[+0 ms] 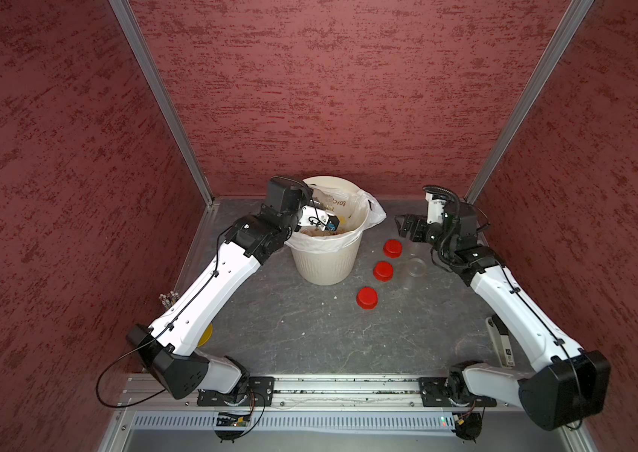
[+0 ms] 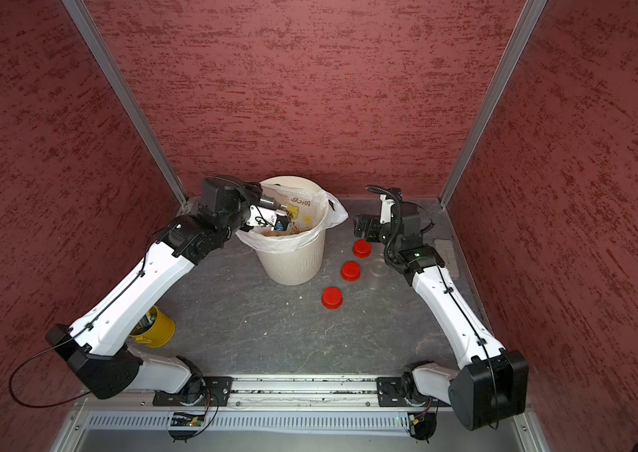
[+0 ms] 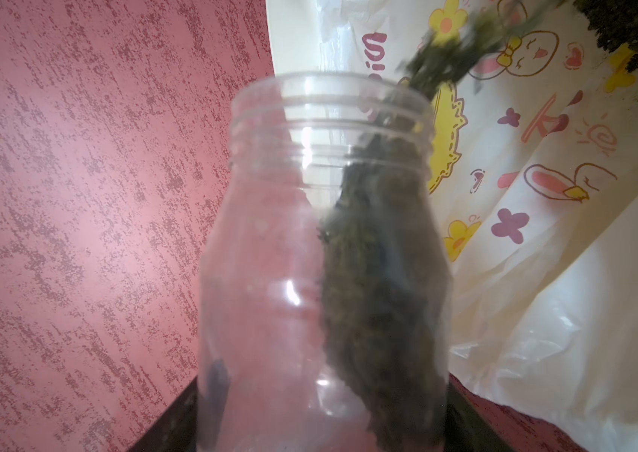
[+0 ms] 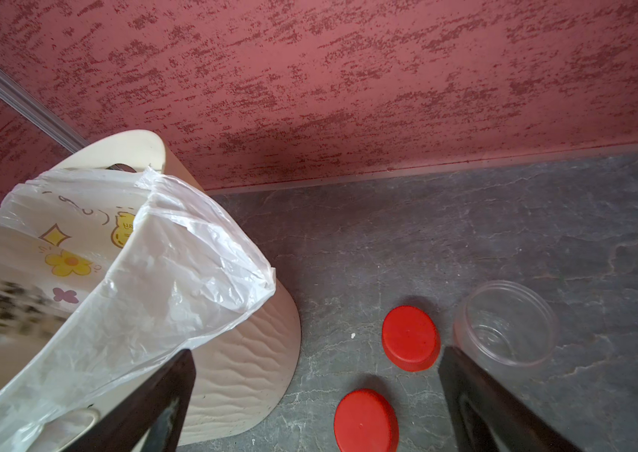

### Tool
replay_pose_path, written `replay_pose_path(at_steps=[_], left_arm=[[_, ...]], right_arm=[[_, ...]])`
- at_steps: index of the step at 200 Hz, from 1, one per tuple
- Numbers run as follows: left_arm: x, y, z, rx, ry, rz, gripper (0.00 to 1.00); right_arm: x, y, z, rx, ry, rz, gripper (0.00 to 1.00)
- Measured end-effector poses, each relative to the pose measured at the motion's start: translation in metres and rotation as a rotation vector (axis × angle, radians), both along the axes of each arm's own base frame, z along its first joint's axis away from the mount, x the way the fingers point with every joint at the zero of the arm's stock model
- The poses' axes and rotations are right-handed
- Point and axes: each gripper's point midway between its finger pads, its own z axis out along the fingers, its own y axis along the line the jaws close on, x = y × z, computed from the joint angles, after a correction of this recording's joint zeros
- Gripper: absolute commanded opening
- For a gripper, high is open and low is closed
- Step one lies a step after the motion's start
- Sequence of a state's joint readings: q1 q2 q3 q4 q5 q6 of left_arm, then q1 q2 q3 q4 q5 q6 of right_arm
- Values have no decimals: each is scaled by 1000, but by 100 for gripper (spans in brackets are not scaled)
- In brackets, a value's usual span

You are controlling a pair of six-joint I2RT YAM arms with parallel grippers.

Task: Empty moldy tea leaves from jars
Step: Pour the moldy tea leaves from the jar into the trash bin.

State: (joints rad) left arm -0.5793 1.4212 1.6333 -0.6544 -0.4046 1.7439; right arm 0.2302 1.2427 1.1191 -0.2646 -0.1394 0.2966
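My left gripper (image 2: 260,199) is shut on a clear, lidless jar (image 3: 290,254), tipped on its side with the mouth over the cream bin (image 1: 325,266). Dark green tea leaves (image 3: 384,274) lie along one wall of the jar and spill out of its mouth, blurred. My right gripper (image 1: 405,229) is open and holds nothing, well above the table right of the bin. An empty clear jar (image 4: 505,325) stands upright on the table below it. Three red lids (image 1: 392,248) (image 1: 383,271) (image 1: 366,298) lie in a row on the table.
The bin's white printed bag (image 1: 372,213) hangs over the rim toward my right gripper. A yellow cup (image 2: 157,326) stands under my left arm. A white device (image 1: 501,344) lies by my right arm. Red walls close in the back and sides.
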Motion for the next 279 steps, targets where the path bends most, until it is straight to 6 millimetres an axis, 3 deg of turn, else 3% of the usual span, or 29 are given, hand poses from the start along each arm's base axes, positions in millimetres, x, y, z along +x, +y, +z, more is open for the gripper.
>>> replay_pose_path(at_steps=[92,144,190,244,279], left_arm=[[0,-2,7,16,-20,2,62],[-1,-2,-9,37,13,2,62],[-5,0,1,28,12,17,63],[-11,7,-21,65,82,48,63],[-7,13,-3,49,58,65,63]], right_arm=[[3,6,0,16,-1,33,99],[4,8,1,22,-8,45,99],[3,10,2,29,-10,56,99],[2,15,7,43,-23,83,99],[3,19,22,61,-56,104,99]])
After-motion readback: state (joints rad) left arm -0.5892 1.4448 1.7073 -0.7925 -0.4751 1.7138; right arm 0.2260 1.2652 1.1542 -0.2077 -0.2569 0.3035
